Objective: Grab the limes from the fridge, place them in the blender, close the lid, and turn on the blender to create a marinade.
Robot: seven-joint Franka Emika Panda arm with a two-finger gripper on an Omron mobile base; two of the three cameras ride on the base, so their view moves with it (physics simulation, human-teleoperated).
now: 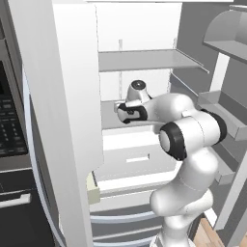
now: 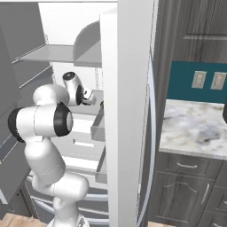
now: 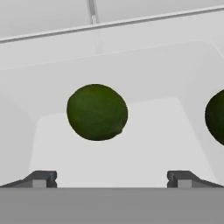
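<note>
Limes: two. One whole lime [image 3: 97, 112] sits mid-frame in the hand view; second lime [image 3: 216, 117] is cut off by the right edge.
Lime look: round, dark green, slightly mottled skin, faint gloss, no stem visible.
Lime place: both lie on a see-through shelf, with a white drawer showing beneath it, inside the fridge [image 1: 140, 34]. They are well apart from each other, not touching.
Gripper count: one gripper [image 3: 112, 179], two dark fingertips [image 3: 41, 178] at the bottom of the hand view.
Gripper state: jaws spread wide, nothing between them, no contact with either lime.
Lime vs gripper: whole lime is ahead of the tips, above the gap and a bit toward the left tip in the hand view. Second lime is off past the right tip.
Arm: one white arm [image 1: 188, 140] with dark joints, reaching into the fridge at middle shelf level, seen in both base views.
Fridge: one, door [image 2: 128, 111] open, white interior, grey shelves [image 1: 144, 60].
Other: one counter [image 2: 195, 126] with a marbled top to the right of the fridge; one black oven panel [image 1: 9, 125] at far left.
</note>
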